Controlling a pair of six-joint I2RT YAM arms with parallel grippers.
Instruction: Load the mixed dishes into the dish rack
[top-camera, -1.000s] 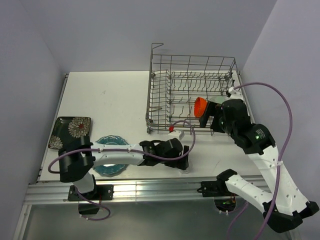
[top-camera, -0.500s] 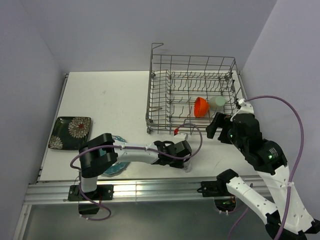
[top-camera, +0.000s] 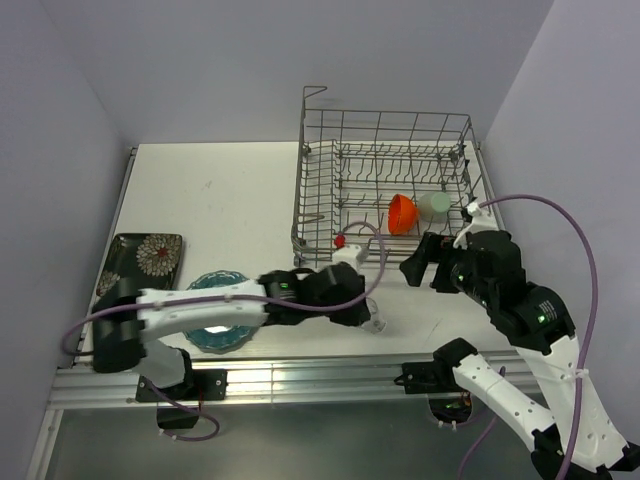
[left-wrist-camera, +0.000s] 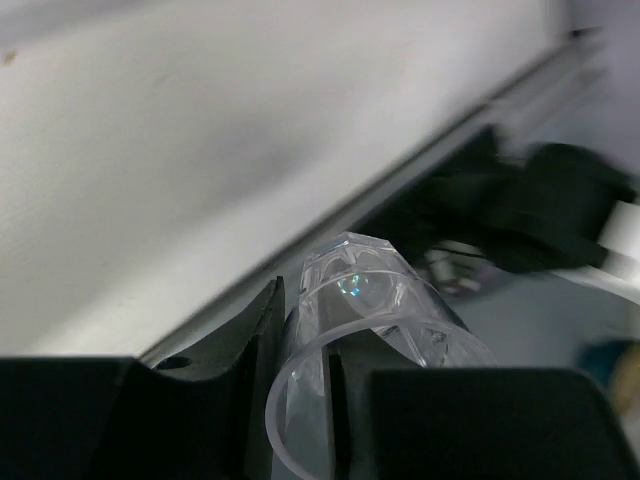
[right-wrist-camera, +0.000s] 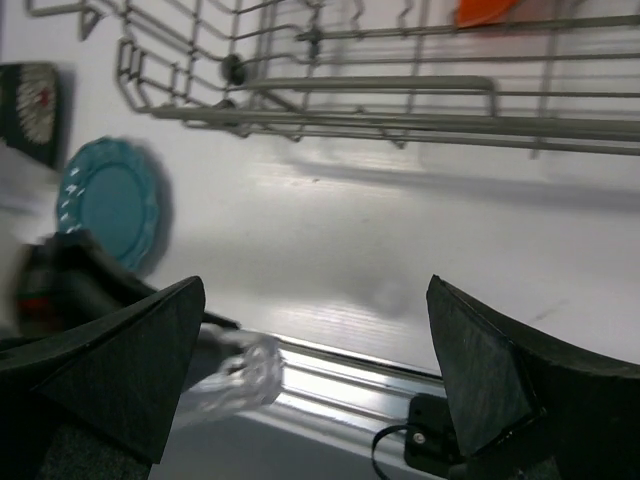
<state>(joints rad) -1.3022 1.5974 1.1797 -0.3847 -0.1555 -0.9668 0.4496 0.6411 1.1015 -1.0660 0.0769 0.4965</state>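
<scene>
The small clear glass (left-wrist-camera: 372, 296) is tipped on its side over the table's near edge. My left gripper (left-wrist-camera: 300, 385) is shut on its rim, with one finger outside the wall and one inside. From above, the left gripper (top-camera: 364, 314) and the glass (top-camera: 377, 323) sit in front of the dish rack (top-camera: 322, 215). The orange-red bowl (top-camera: 401, 212) and the pale green cup (top-camera: 436, 205) rest inside the rack. The teal plate (top-camera: 212, 330) lies partly under my left arm. The black flowered plate (top-camera: 141, 264) lies at the far left. My right gripper (top-camera: 424, 262) is open and empty, just in front of the rack.
A metal rail (top-camera: 300, 375) runs along the table's near edge, and the right arm's base (top-camera: 440, 368) is bolted to it. Purple cables loop around both arms. In the right wrist view the rack's front wires (right-wrist-camera: 400, 90) run across the top, with the teal plate (right-wrist-camera: 108, 200) at left.
My left gripper has shut on the glass and lifted it off the table. My right gripper has drawn back out of the rack, leaving the orange-red bowl inside.
</scene>
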